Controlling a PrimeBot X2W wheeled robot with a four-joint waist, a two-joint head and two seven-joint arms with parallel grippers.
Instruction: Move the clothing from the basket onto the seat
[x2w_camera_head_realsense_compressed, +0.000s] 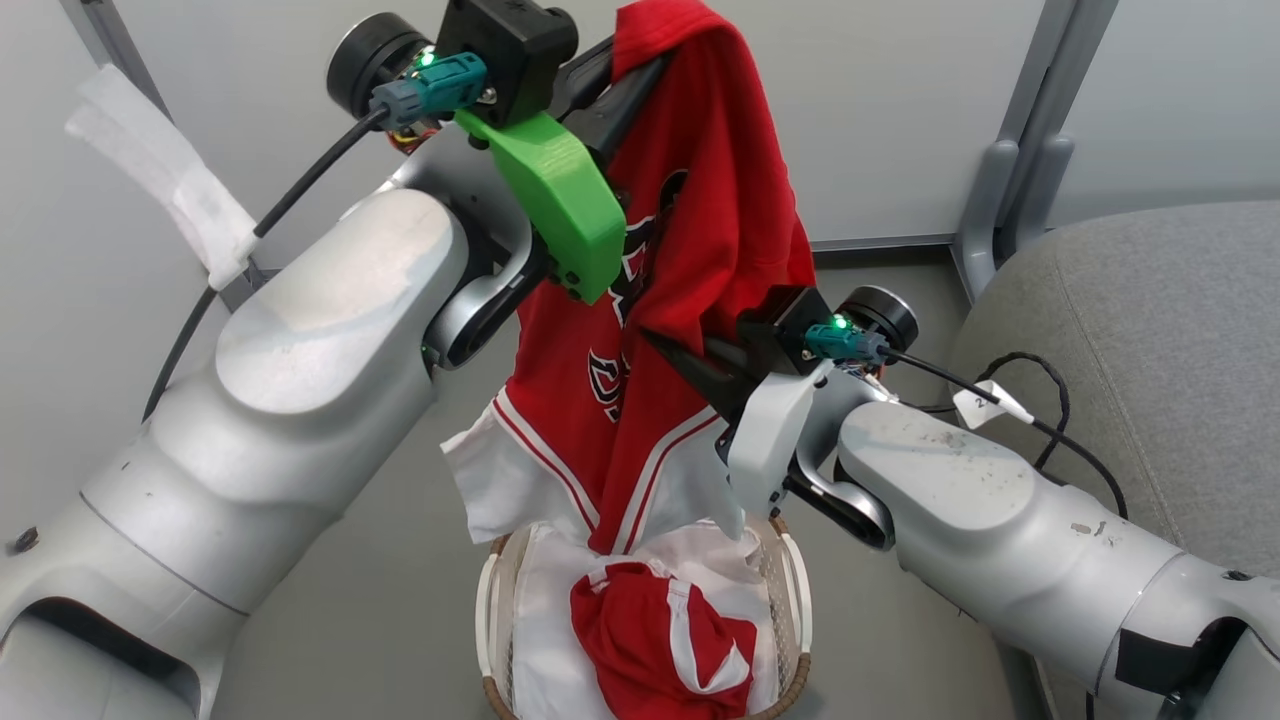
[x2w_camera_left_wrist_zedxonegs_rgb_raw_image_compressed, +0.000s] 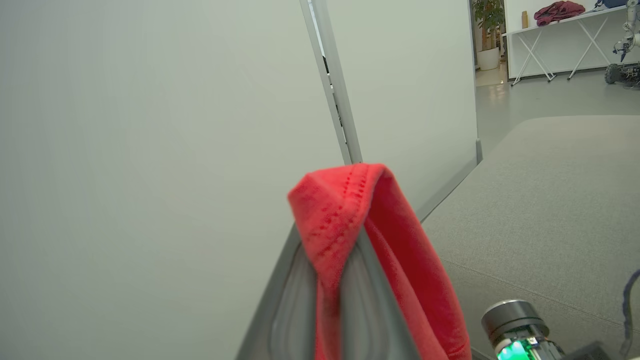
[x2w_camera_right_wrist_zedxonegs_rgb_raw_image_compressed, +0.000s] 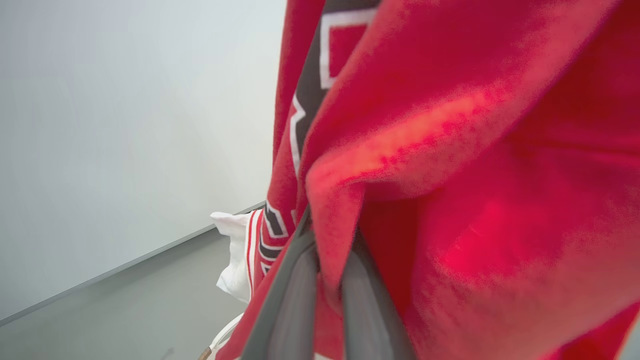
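Open floor (x2w_camera_head_realsense_compressed: 900, 640) between basket (x2w_camera_head_realsense_compressed: 487, 600) and seat (x2w_camera_head_realsense_compressed: 1150, 320)

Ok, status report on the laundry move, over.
Left claw shut on jersey top, right claw shut mid-fold. Jersey hangs above basket; shorts in basket, seat to right. White sheet bunched against hem.

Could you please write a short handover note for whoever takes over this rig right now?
Left tool: shut on the top edge of the jersey, raised high.
Right tool: shut on a fold of the jersey lower down.
The jersey hangs above the basket, hem reaching its mouth; the shorts lie inside on the white sheet.
Done: jersey lifted, not yet clear.
Left: carry it to the seat on the robot's right, then move the shorts.
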